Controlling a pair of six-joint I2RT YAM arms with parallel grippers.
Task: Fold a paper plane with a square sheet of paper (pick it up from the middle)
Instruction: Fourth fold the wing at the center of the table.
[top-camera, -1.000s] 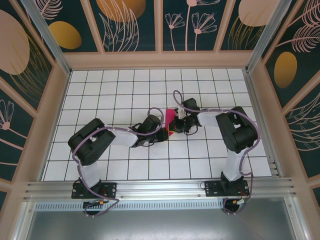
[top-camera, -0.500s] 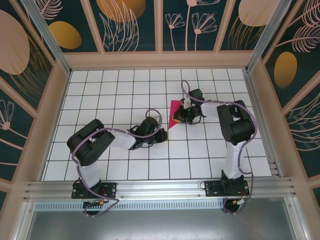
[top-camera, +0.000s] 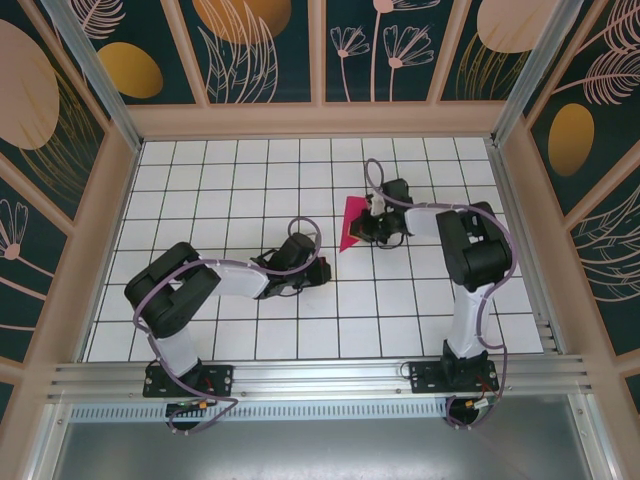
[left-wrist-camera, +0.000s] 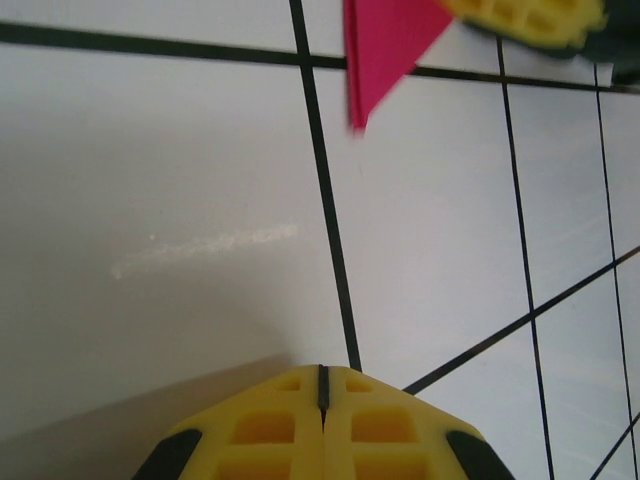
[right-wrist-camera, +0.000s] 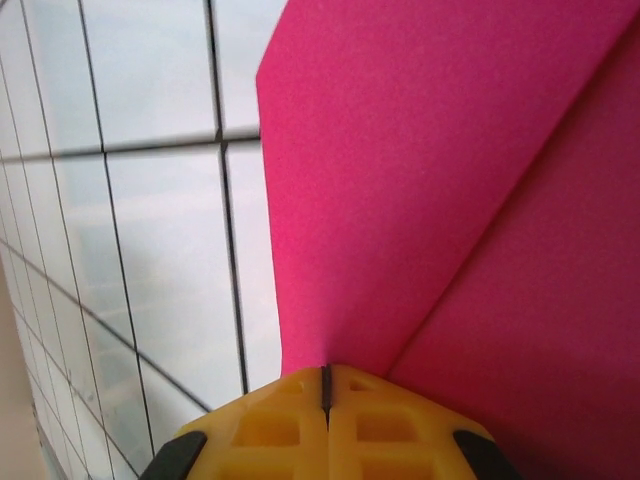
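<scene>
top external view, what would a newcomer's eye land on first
The folded magenta paper stands out, a bright pointed shape on the white grid table, just right of centre. The right gripper is shut on its edge. The left gripper sits closed and empty nearer the front, apart from the paper.

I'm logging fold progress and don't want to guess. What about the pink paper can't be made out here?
- Top view: the paper is too small to show creases; the right gripper covers its right edge.
- Left wrist view: its tip is blurred, the rest cut off by the top edge.
- Right wrist view: it runs off the top and right edges; the shut gripper hides its near end, so pinched or merely pressed is unclear.
</scene>
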